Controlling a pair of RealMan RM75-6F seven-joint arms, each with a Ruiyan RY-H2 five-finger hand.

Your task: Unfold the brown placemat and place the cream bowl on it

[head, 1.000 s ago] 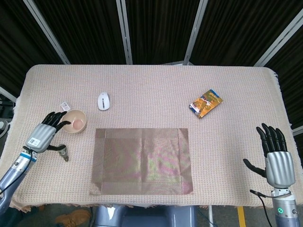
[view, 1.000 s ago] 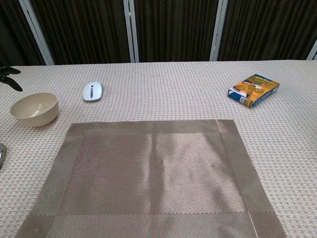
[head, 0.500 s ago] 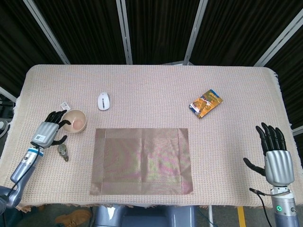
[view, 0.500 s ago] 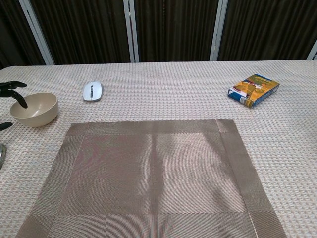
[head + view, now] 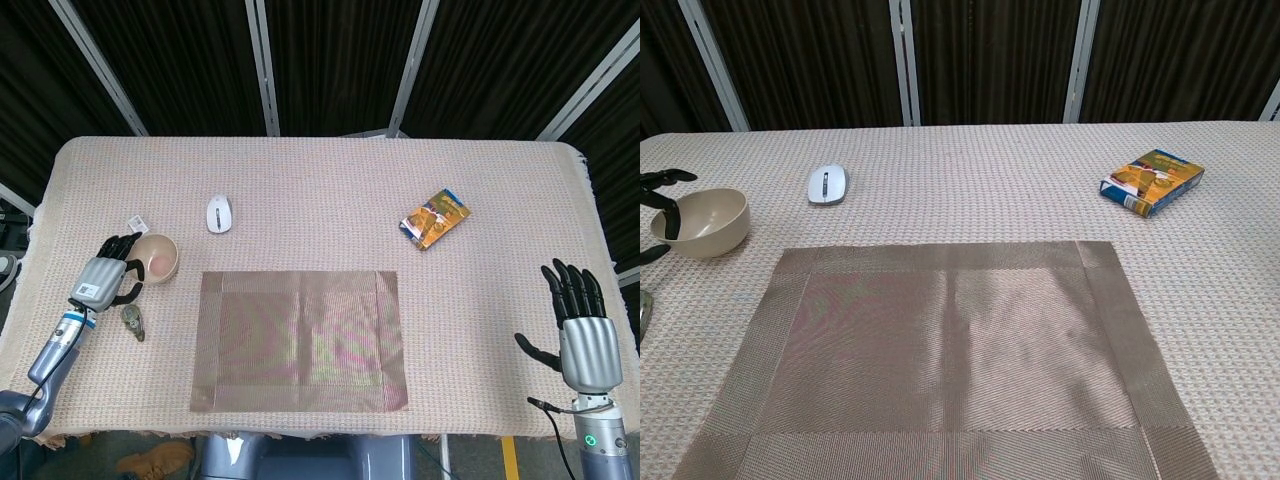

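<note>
Your left hand [image 5: 103, 276] has now closed onto the bowl [image 5: 157, 257] rim near the table's [image 5: 320, 170] left edge; mat [image 5: 300, 340] lies unfolded; right hand [image 5: 585, 335] open, idle. Lift next.

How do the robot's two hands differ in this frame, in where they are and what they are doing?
The left hand is at the cream bowl, its fingers hooked over the rim; the right hand touches nothing, its fingers spread apart.

The left hand is beside the brown placemat; the right hand is well off to the mat's other side, near the table's edge.

Both are grey-backed with black fingers.
</note>
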